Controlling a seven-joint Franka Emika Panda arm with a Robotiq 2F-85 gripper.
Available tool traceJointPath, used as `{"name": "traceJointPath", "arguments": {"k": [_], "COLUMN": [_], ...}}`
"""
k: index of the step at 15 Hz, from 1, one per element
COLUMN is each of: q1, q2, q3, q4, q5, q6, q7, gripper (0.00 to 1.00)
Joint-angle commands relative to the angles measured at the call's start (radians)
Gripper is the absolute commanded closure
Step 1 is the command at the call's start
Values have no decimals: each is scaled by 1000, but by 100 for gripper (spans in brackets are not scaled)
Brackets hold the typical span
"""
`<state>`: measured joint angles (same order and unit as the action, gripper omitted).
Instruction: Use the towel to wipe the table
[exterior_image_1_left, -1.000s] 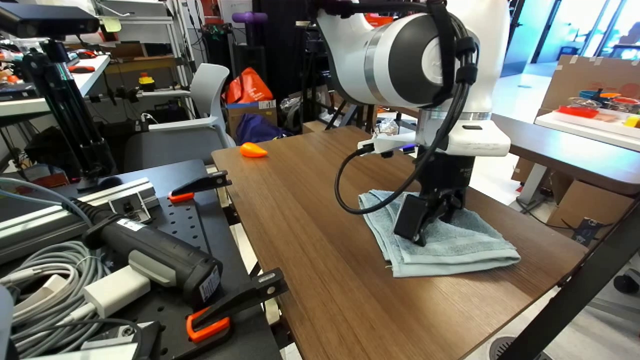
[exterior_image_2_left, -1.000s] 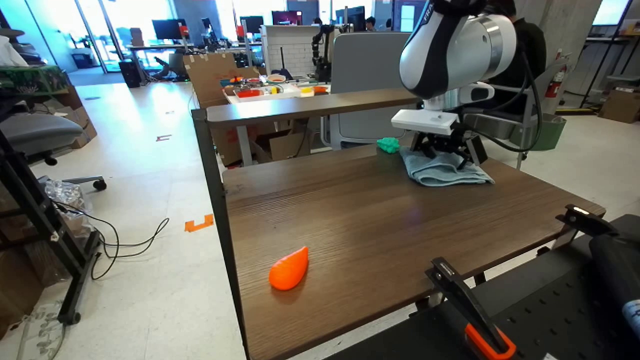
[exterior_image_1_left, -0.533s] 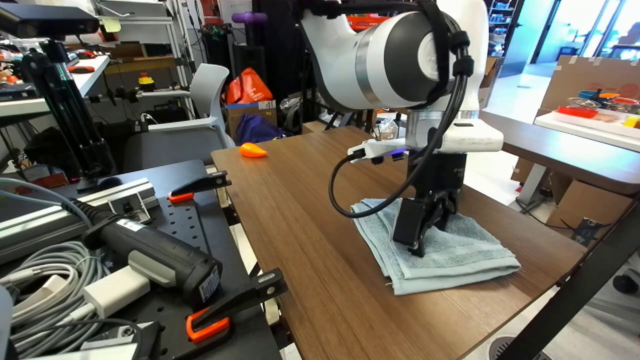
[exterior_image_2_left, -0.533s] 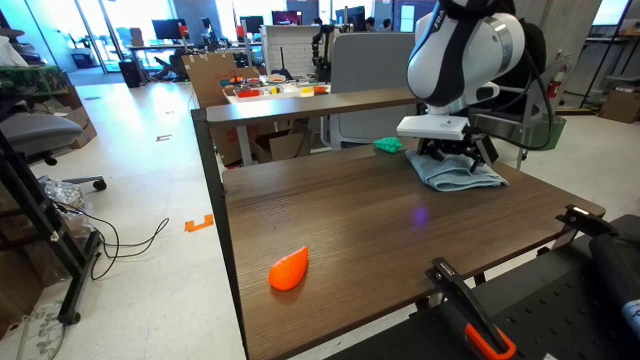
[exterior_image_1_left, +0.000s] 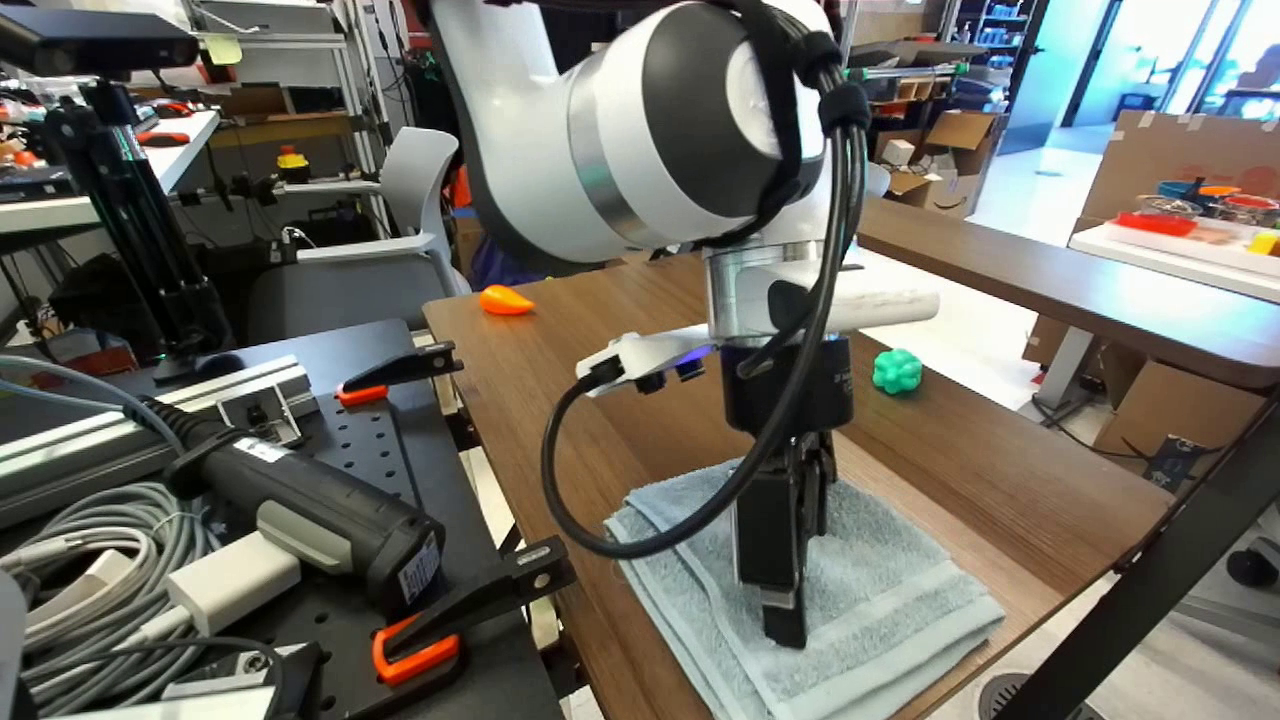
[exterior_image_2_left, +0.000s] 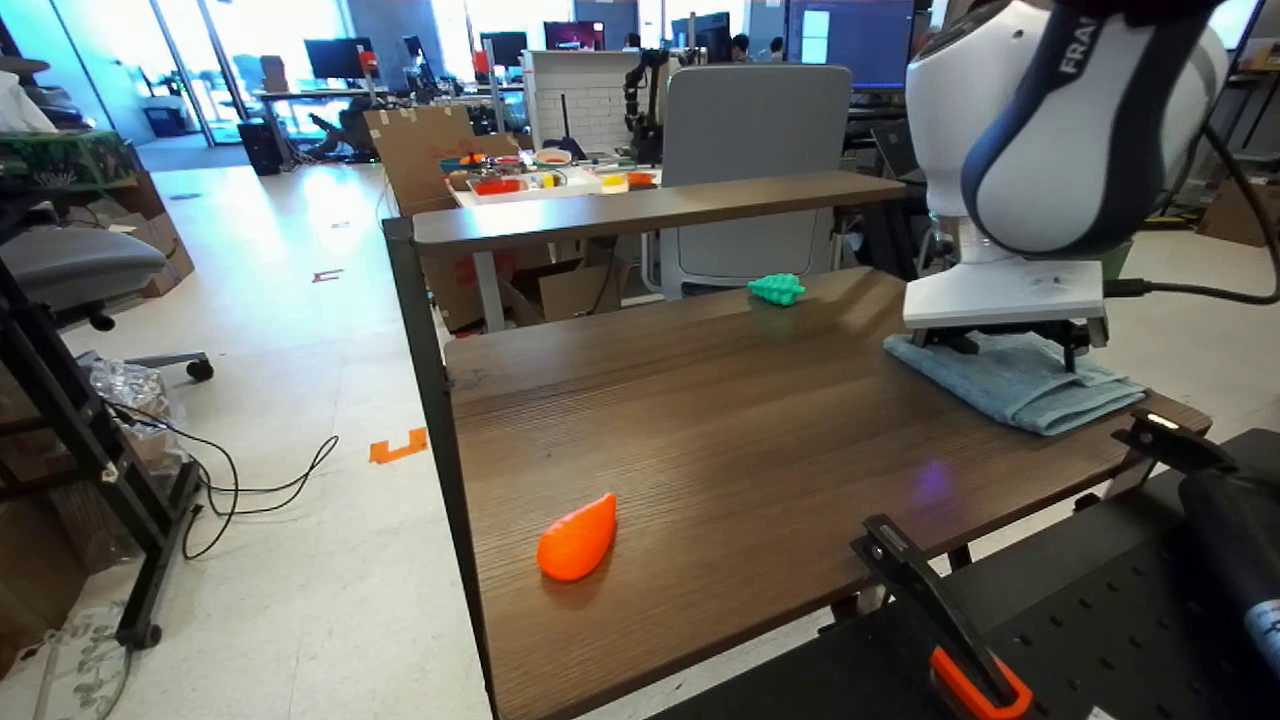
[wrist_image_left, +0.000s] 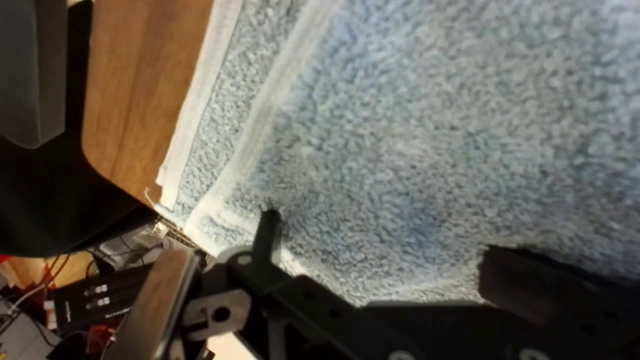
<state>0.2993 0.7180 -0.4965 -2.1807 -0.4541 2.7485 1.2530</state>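
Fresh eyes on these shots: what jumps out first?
The white arm, its open gripper down on the grey-blue towel toward one end of the brown table. Then the bright orange teardrop-shaped object near the opposite end, and a green knobbly object near a long edge.

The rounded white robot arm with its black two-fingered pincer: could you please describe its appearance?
The rounded white robot arm has a dark grey joint cover, a silver band and pale lettering beginning "FRA" on a dark blue stripe. Bundled black cables run along it. The black pincer is angular and jointed.
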Motion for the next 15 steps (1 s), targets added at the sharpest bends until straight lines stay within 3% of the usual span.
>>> {"name": "traceJointPath", "arguments": {"k": [1, 6, 11, 15], "q1": [73, 105, 69, 53], "q2": [45, 72, 23, 30], "q3": [-56, 40, 229, 351], "q4": [-115, -85, -56, 1], "q5": [-102, -13, 160, 327], "q6": [137, 213, 159, 180], "q7": [-28, -137, -256, -285], "gripper": [0, 0, 0, 0]}}
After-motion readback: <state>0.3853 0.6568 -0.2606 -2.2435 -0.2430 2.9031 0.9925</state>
